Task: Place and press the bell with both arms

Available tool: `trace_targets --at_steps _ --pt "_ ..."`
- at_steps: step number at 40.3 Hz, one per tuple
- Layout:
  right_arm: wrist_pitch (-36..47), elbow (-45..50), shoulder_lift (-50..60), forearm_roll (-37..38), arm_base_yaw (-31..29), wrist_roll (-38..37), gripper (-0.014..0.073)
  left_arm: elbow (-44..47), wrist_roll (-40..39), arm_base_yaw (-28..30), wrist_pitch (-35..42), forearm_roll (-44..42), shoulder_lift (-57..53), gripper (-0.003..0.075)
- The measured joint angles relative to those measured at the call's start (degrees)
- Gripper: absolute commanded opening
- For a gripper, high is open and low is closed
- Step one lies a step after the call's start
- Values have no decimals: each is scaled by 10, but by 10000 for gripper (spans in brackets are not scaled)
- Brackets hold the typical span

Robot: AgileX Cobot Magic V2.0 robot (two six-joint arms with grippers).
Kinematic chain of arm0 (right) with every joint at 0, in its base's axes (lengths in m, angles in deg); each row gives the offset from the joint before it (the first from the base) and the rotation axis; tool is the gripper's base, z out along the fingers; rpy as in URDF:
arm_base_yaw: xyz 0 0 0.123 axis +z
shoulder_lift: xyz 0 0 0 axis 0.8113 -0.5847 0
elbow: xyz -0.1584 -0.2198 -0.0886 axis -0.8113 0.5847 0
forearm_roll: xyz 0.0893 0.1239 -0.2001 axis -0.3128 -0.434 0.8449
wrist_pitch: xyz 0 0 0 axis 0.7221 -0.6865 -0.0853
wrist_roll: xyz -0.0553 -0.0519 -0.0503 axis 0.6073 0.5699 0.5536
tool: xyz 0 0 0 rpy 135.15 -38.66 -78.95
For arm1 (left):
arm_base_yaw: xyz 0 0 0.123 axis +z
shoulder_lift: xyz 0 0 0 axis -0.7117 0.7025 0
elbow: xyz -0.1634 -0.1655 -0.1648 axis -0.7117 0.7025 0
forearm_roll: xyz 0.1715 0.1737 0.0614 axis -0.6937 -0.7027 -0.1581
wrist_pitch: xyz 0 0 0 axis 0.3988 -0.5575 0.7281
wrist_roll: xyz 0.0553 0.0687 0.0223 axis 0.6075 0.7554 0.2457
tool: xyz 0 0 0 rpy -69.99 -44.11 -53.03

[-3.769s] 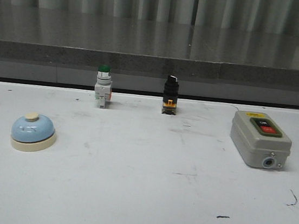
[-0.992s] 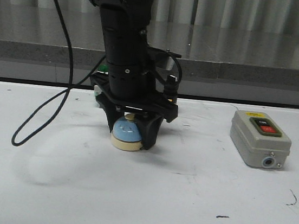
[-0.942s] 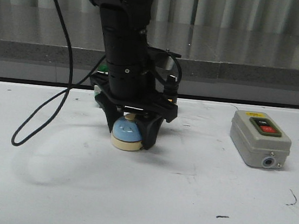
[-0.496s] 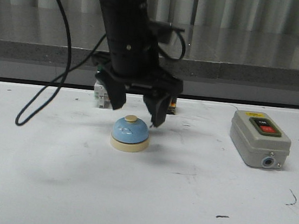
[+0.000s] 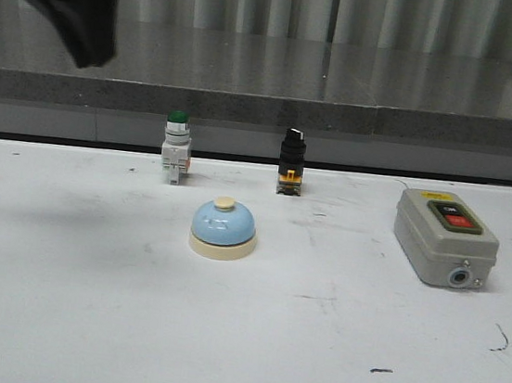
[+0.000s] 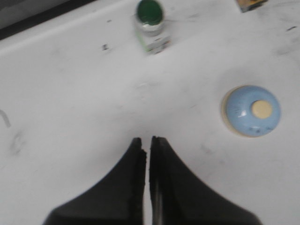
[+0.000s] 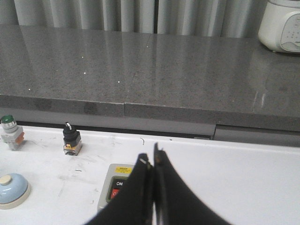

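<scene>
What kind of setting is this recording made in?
Probably a lab or workshop test bench: a scuffed white table set with industrial switches, namely a grey switch box and a green-capped push-button, alongside the bell, below a grey stone ledge.

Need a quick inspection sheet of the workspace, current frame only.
Surface: white table, scuffed with dark marks.
Job's things: small light-blue dome bell with cream base and knob, upright, mid-table, nothing touching it.
Clutter: green-capped push-button and black selector switch behind the bell; grey switch box with red and black buttons on the right.
Grippers: left claw shut, empty, raised; right claw shut, empty.
Cables: nothing seen.
Surroundings: grey stone ledge, white appliance on it.
</scene>
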Motion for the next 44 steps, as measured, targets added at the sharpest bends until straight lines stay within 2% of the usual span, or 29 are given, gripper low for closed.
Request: trace_targets --at_steps 13,18,32,38,44 --pt "0 0 0 0 0 0 -59 250 0 126 91 12 -245 -20" --pt "0 0 0 0 0 0 -59 338 0 155 134 19 -340 -20" --pt "0 0 0 0 0 0 -59 527 0 160 299 31 -652 -20" --pt "0 0 0 0 0 0 -59 579 0 160 313 45 -781 -20" --pt "0 0 0 0 0 0 -59 615 0 161 313 67 -863 -20"
